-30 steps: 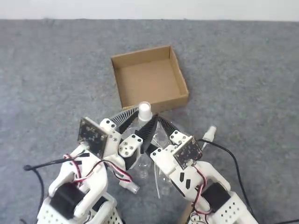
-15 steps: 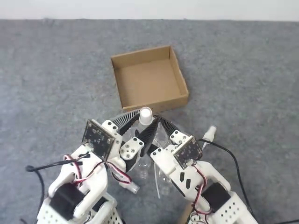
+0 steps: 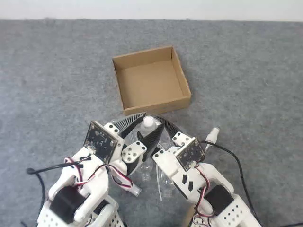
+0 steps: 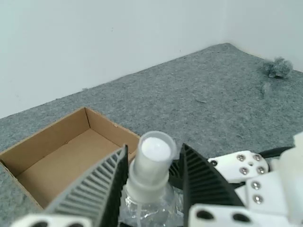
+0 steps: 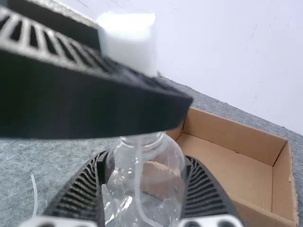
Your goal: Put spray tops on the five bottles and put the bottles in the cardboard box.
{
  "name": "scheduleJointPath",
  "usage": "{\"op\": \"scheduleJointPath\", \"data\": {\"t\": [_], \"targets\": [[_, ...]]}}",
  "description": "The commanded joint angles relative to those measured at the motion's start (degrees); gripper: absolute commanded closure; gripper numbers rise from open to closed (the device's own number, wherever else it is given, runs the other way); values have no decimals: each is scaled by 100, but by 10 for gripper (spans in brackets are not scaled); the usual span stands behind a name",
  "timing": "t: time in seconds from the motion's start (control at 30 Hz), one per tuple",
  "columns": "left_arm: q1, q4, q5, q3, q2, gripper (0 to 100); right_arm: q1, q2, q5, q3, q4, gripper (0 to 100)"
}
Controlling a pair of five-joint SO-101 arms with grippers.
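White plastic spray top [image 4: 152, 163] stands free between the opened ribbed black fingers of the left gripper [image 4: 154, 149], seated over the neck of the clear plastic bottle [image 5: 144, 177]. Over the last second the top has dropped lower and the left wrist has swung round; in my judgement it has been pressed or twisted home. The right gripper [image 5: 144, 161] has its fingers closed on the bottle body, holding it roughly upright. The open brown cardboard box [image 3: 149, 82] lies just beyond both sets of fingertips, with no bottle in it. What looks like a spare white top [image 3: 213, 133] lies on the grey bench [image 3: 255, 71], right of the right fingers.
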Motion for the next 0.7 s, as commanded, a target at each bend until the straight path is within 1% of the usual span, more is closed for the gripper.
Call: {"op": "scheduleJointPath", "data": {"t": [0.0,0.13,0.23,0.47,0.67], "targets": [[-70,79,299,-470,-26,842,101,-31,-62,44,-40,992],[-440,-62,325,-462,-26,882,92,-31,-44,44,-40,992],[-536,-97,325,-462,-26,905,84,-31,-44,44,-40,992],[-527,-132,325,-330,-26,909,84,-31,-35,44,-40,992],[-167,-202,290,-127,9,910,75,-31,-26,44,-31,992]]}}
